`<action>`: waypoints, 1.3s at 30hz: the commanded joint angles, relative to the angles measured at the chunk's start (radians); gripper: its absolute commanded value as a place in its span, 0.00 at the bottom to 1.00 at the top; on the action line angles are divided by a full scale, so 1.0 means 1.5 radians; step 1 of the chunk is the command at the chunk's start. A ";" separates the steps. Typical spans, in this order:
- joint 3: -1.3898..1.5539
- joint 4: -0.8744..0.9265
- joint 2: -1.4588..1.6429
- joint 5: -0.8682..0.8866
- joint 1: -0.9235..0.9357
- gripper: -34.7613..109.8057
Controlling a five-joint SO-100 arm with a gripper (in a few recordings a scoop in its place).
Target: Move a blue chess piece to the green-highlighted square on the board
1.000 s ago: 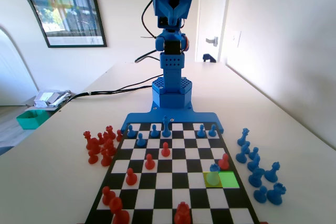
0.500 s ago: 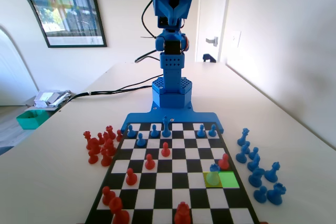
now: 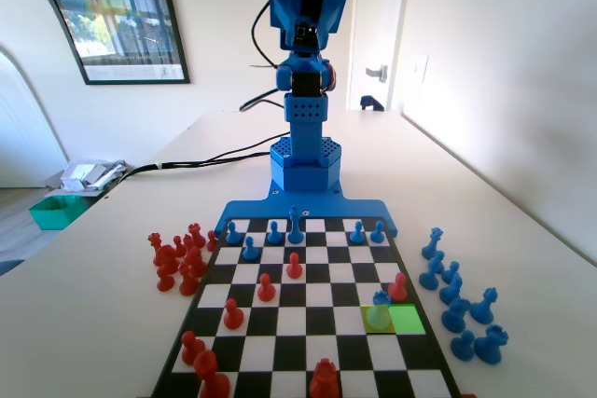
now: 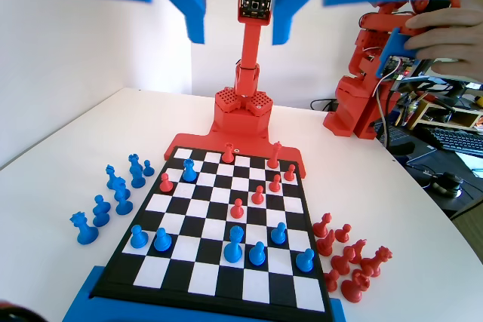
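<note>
in the fixed view, left to right: spare red pieces point(image 3: 177, 258) stand on the tabletop point(image 3: 93, 267) beside the board point(image 3: 280, 323). the blue chess piece point(image 3: 380, 309) sits on the yellow-green square point(image 3: 370, 322), near the board's right side. just right of it, touching that square's edge, the green-highlighted square point(image 3: 407, 320) lies bare. spare blue pieces point(image 3: 457, 295) stand off the board at the right.

in the wrist view the end effector point(image 4: 238, 24) hangs high above the board, its jaws apart with nothing between them, well clear of every piece.

judged from this, the task is barely begun: the blue piece is not yet gripped, and reaching down, grasping, lifting and setting it one square over all remain.
</note>
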 commanded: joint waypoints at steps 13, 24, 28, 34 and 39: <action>-0.133 -0.006 -0.192 0.015 -0.016 0.25; -0.167 -0.124 -0.408 0.034 0.015 0.25; -0.194 -0.139 -0.506 0.047 0.029 0.25; -0.218 -0.146 -0.636 0.091 0.029 0.25; -0.260 -0.152 -0.735 0.138 0.014 0.25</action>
